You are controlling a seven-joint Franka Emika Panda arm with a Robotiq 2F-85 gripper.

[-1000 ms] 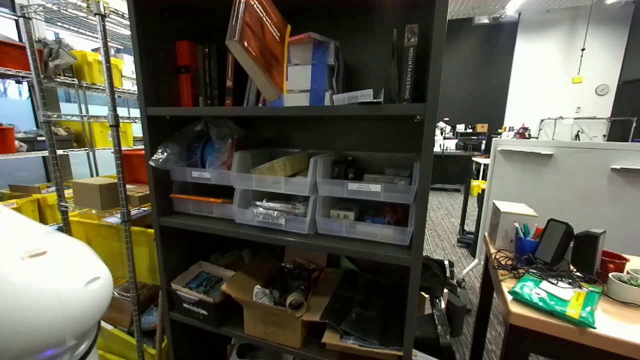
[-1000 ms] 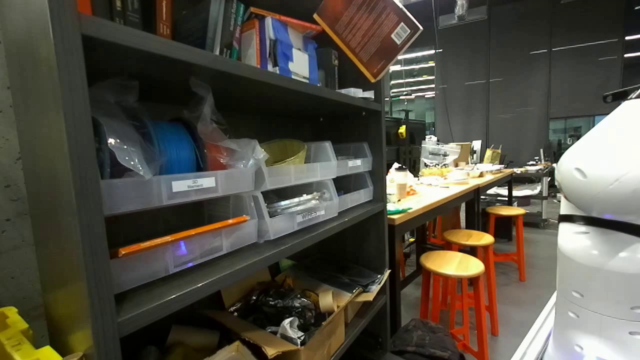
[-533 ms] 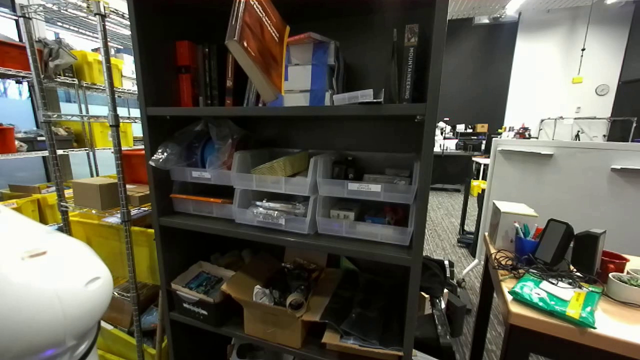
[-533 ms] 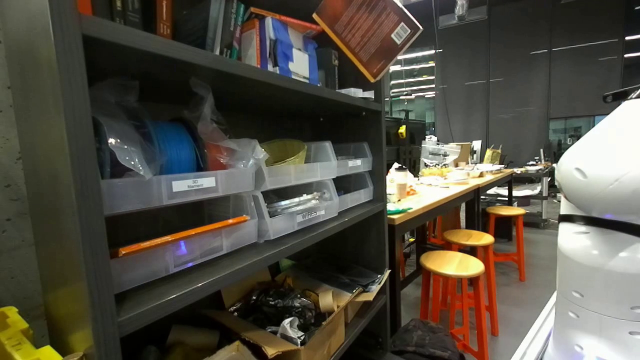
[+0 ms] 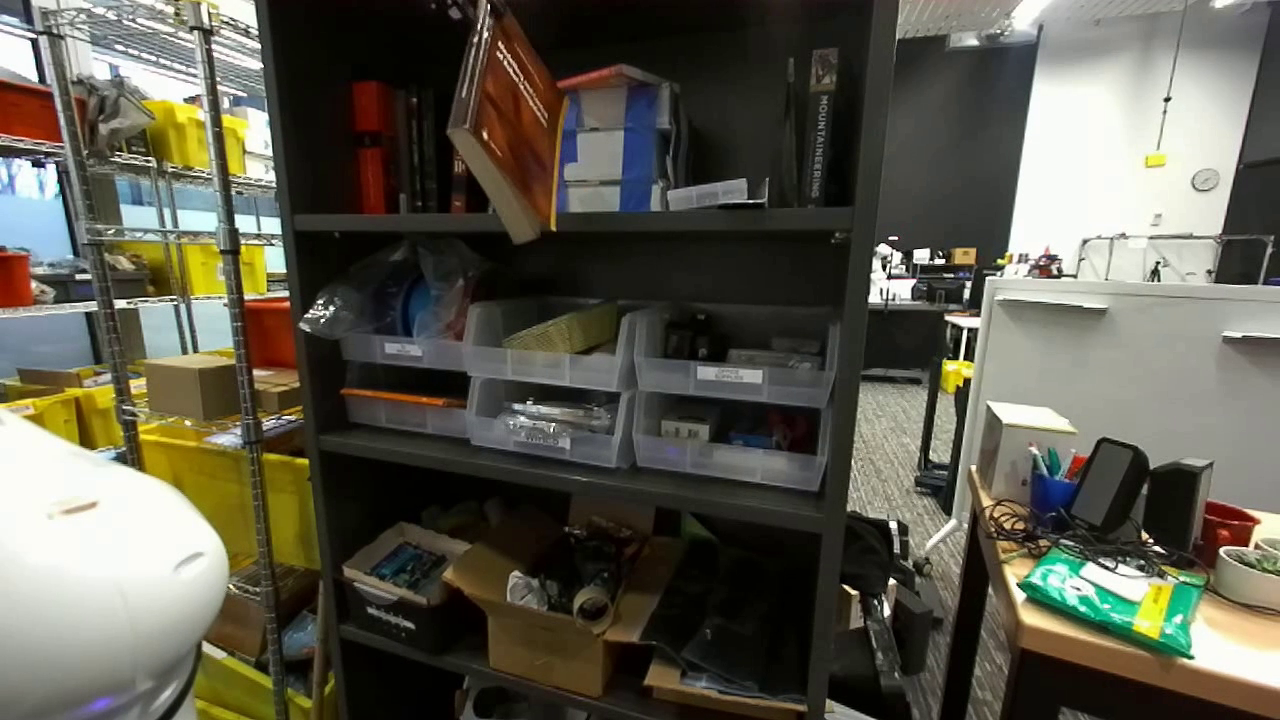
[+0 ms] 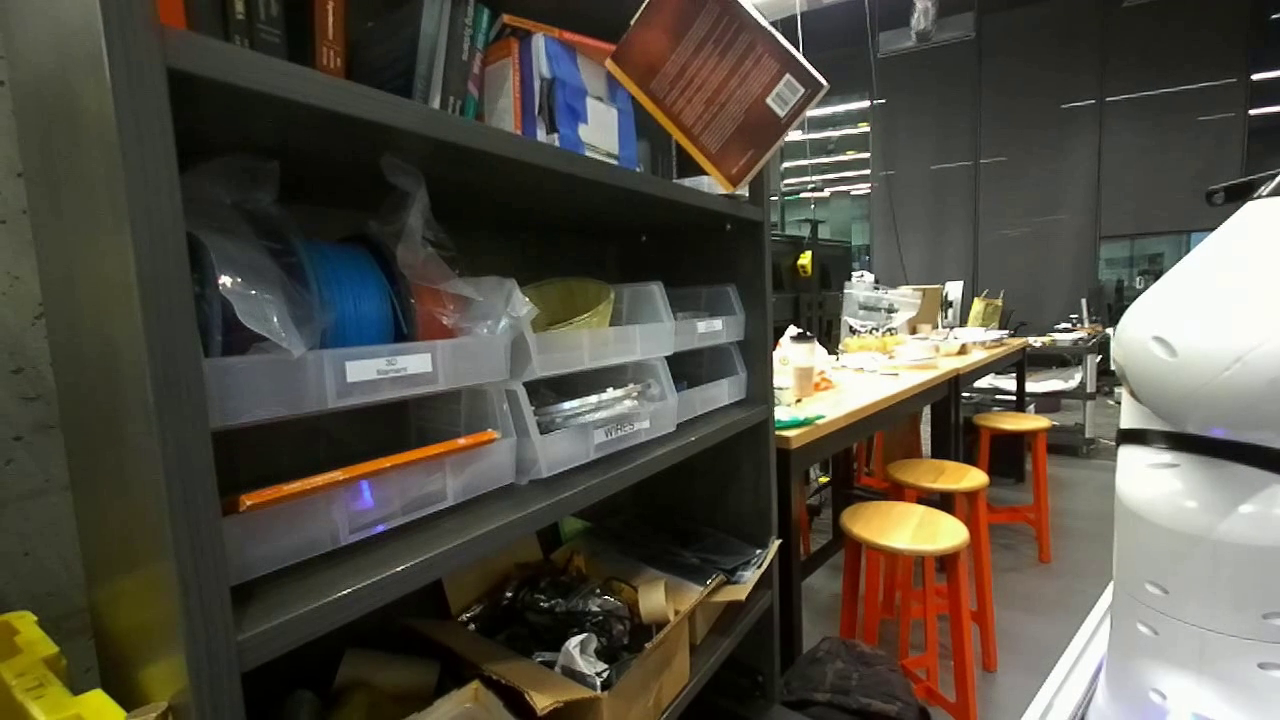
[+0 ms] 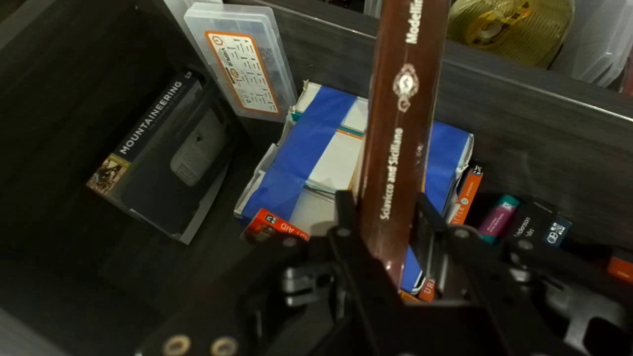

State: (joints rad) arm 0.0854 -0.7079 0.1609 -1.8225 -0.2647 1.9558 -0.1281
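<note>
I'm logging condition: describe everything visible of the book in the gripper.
The reddish-brown book is closed, glossy-looking, with pale pages and yellow along one edge. White spine lettering includes "Sciavicco and Siciliano", with an emblem; the back shows text and a barcode. It hangs tilted, corner down, in front of the upper shelf, pinched across its thickness by the gripper. Other contact is unclear.

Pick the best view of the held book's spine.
The wrist view: the spine faces the camera, clamped in the gripper, authors' names legible, though the title is cut off at the top. The exterior views show mainly the front cover or the back cover; spine lettering isn't readable in either.
</note>
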